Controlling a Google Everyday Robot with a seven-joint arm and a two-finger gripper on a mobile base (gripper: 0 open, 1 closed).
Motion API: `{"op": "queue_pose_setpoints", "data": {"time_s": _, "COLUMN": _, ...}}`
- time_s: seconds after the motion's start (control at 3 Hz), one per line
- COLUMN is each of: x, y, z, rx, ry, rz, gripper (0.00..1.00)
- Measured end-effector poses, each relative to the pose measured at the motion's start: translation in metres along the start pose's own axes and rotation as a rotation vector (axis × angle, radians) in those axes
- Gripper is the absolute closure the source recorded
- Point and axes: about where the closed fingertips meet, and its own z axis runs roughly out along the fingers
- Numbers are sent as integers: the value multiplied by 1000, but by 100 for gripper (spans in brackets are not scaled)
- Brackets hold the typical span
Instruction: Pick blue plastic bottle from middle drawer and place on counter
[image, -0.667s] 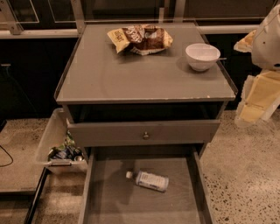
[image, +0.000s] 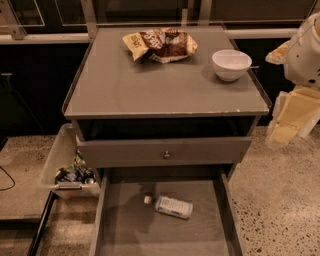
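Grey counter (image: 150, 92) with snack bag (image: 160, 45) and white bowl (image: 231, 64) on top, tool (image: 292, 117) off its right edge

Item 1: a crumpled brown-and-yellow snack bag (image: 160, 45) lies at the rear centre of the tabletop (image: 150, 92).

Item 2: a white bowl (image: 231, 64) stands upright at the right rear of the same surface, apart from the bag.

Item 3: a closed grey drawer front (image: 125, 152) sits under the top, with a small round brass knob (image: 166, 154) at its centre.

Item 4: a pale plastic bin (image: 56, 162) rests on the speckled floor (image: 280, 210) against the cabinet's left side. It holds mixed small clutter that cannot be identified.

Item 5: a dark cable (image: 6, 181) lies at the left edge.

Item 6: the gripper (image: 292, 117) hangs at the right edge of view, beside the cabinet.
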Motion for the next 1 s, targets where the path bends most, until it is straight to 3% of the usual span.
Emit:
{"op": "queue_pose_setpoints", "data": {"time_s": 0.33, "x": 8, "y": 25, "z": 29, "rx": -66, "ry": -13, "rz": 30, "gripper": 0}}
{"op": "queue_pose_setpoints", "data": {"time_s": 1.0, "x": 38, "y": 127, "z": 149, "rx": -291, "ry": -88, "rz": 102, "gripper": 0}}
